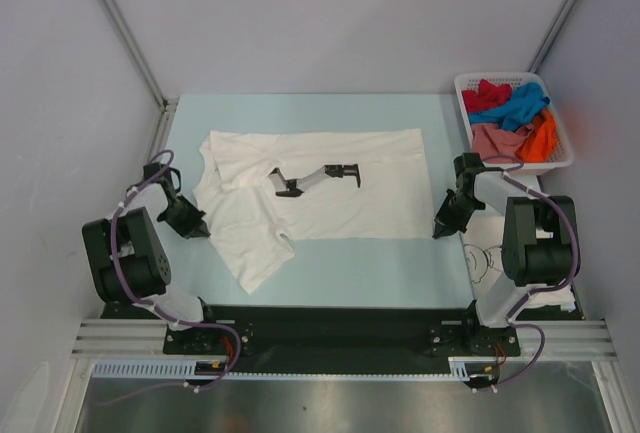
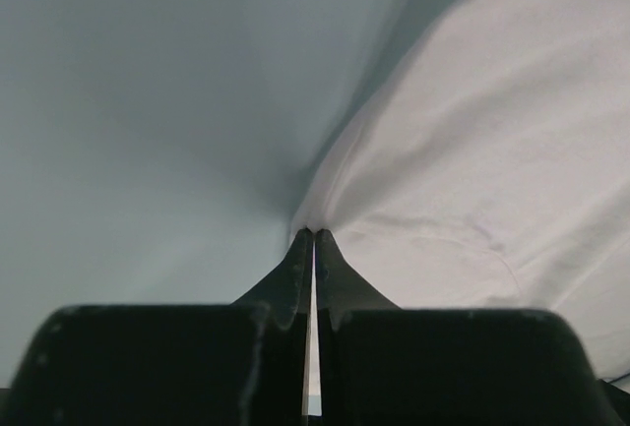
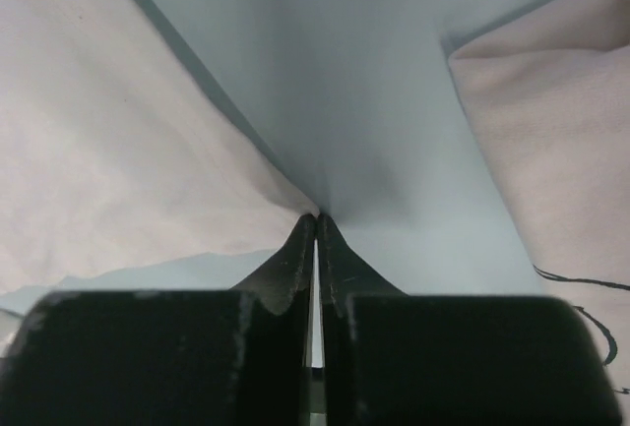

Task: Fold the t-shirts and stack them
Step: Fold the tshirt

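Two sets of jaws pinch shut on the white t-shirt [image 1: 330,188] with the black and grey print, left gripper [image 1: 198,228] at its left edge, right gripper [image 1: 441,229] at its right; the first fold appears to be in hand, requiring a synchronized lift.

White, apparently latticed basket [image 1: 497,77]; pale table [image 1: 300,113]

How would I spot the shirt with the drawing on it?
Find the pale blue table's near right corner, beside the right arm's base. A white shirt lies there, partly hidden by the arm. Thin black cartoon lines set it apart from the big shirt spread mid-table and the coloured ones in the basket.
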Controlling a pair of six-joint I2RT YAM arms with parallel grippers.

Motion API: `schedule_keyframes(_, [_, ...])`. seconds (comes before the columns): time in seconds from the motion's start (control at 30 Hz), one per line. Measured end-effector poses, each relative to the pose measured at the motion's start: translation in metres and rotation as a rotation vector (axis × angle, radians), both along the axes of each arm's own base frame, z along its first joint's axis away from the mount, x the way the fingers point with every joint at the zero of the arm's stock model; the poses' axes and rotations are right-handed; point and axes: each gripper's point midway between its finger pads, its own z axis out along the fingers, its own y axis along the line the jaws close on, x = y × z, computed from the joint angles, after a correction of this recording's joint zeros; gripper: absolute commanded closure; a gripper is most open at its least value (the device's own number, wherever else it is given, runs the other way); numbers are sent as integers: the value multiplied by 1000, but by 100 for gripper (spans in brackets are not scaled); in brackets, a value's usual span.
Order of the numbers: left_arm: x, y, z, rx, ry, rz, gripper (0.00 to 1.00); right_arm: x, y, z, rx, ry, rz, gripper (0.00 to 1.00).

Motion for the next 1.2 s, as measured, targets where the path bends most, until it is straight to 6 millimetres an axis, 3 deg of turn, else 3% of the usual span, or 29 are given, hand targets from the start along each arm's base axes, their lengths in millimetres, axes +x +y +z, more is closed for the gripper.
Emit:
schedule_keyframes(0.43, [-1, 27, 7, 97, 28, 48, 100, 0, -6, 0, -39, 3, -12, 100])
schedule_keyframes(0.67, [-8, 33, 4, 109, 62, 46, 100, 4, -27, 1, -110, 0, -16, 100])
schedule_keyframes(1.1, [-23, 21, -1, 45, 92, 62, 100, 8, -34, 1, -135, 2, 9, 100])
schedule_keyframes(1.2, [-23, 19, -1, 36, 93, 70, 92, 8, -34, 1, -131, 0, 22, 100])
